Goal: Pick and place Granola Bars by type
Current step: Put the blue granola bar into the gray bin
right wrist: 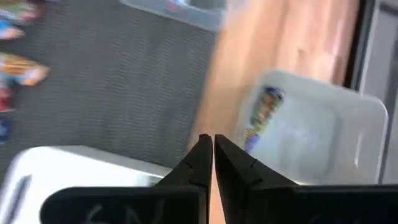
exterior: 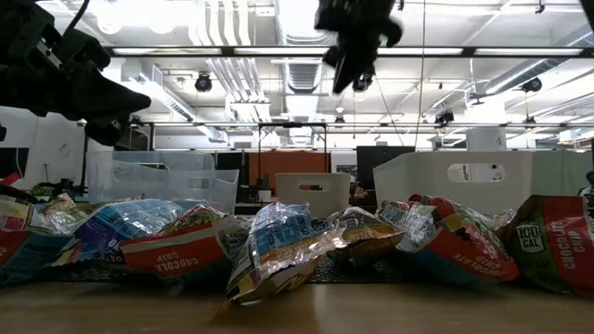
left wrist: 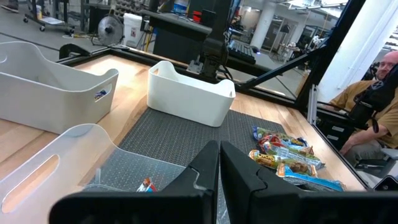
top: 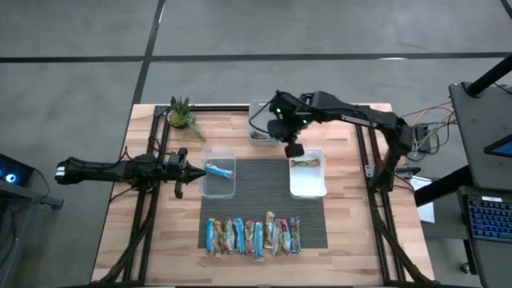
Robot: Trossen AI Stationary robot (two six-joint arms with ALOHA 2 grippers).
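Several granola bars [top: 252,236] lie side by side in a row on the dark mat near the table's near edge; they fill the foreground of the low view [exterior: 278,241]. One blue bar [top: 218,169] lies in the clear bin [top: 218,186]. A brown bar [top: 306,163] lies in the white bin [top: 307,186]. Another bar [right wrist: 261,118] lies in the far clear bin [top: 260,112]. My left gripper [top: 182,170] is shut and hovers just left of the clear bin. My right gripper [top: 294,148] is shut and held high above the white bin's far edge [exterior: 357,56].
A small potted plant [top: 182,114] stands at the table's far left. The dark mat [top: 264,188] spans the middle between the bins. Bare wood [top: 352,200] lies to the right of the white bin. A person [left wrist: 373,99] sits beyond the table's near side.
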